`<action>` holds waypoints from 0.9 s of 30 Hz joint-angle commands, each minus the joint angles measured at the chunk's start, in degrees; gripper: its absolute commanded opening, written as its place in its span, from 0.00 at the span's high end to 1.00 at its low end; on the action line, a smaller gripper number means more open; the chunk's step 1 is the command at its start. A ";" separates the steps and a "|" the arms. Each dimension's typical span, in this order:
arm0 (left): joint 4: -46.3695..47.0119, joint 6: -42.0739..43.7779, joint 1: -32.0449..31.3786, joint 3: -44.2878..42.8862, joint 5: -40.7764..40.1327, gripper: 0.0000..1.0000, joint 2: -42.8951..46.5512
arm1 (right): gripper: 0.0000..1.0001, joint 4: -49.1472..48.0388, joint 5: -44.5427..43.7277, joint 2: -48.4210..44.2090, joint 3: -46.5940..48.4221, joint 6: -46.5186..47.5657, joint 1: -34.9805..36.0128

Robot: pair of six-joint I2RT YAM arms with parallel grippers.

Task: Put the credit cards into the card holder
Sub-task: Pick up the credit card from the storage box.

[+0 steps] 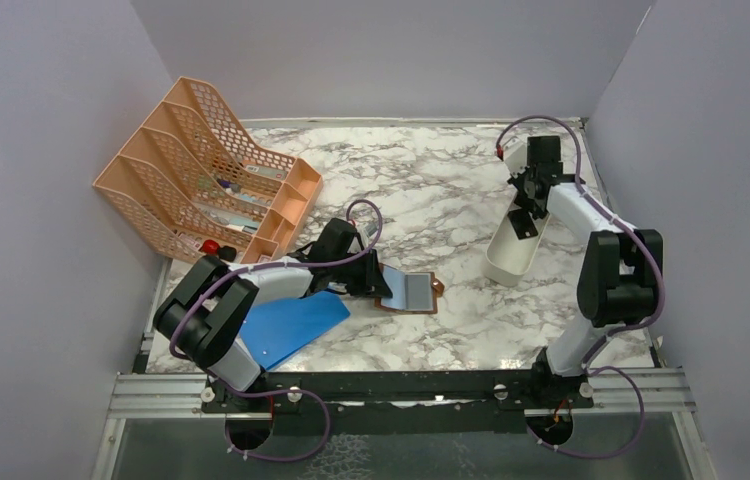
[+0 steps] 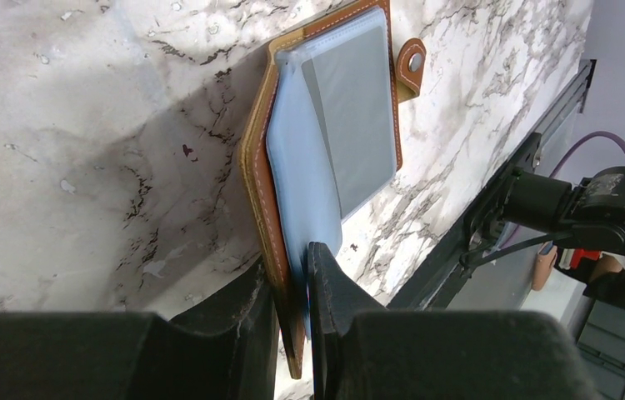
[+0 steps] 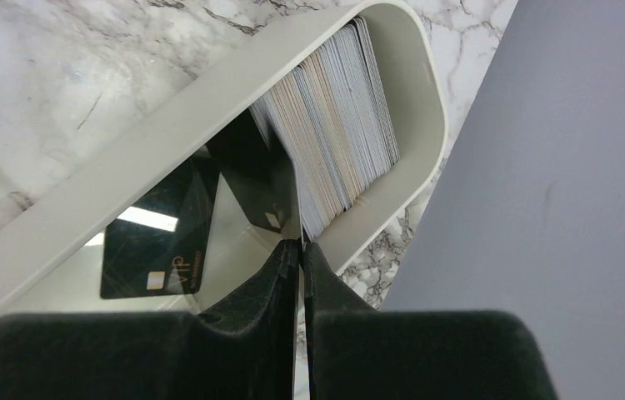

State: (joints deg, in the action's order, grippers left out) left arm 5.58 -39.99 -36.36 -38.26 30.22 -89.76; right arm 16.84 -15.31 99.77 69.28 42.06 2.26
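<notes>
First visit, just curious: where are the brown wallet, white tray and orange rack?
brown wallet [image 2: 253, 167]: left wrist view, leather edge.
white tray [image 1: 503, 272]: top view, near end.
orange rack [image 1: 219, 125]: top view, mesh wall.

Three plain walls [image 1: 41, 110] of pale lilac grey stand around a table [image 1: 431, 180] with a white marble top and grey veins. A dark rail [image 1: 401, 383] runs along its near edge. The light is even, and the shadows are soft.
</notes>
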 commanded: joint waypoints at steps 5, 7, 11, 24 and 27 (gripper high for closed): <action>1.99 -0.27 0.24 -0.62 1.02 0.80 -0.19 | 0.99 9.90 2.83 -4.28 3.79 -6.73 2.97; 1.78 -0.18 0.24 -0.54 0.58 0.80 -0.07 | 0.99 12.47 3.22 -4.41 4.83 -8.61 3.43; 1.06 0.55 0.23 -0.91 -0.14 0.80 -0.18 | 0.99 13.60 2.79 -5.85 5.31 -13.16 3.89; 2.52 -0.37 0.21 -0.17 -4.04 1.00 -1.33 | 0.99 16.72 1.38 -12.06 7.69 -28.56 8.97; 3.88 -1.63 0.21 0.25 -3.84 1.00 -1.69 | 0.99 17.35 7.00 -13.62 8.24 -33.12 8.94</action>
State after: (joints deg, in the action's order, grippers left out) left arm 6.59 -40.27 -36.36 -38.24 28.62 -90.35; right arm 31.83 -12.99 89.25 75.37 17.45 11.53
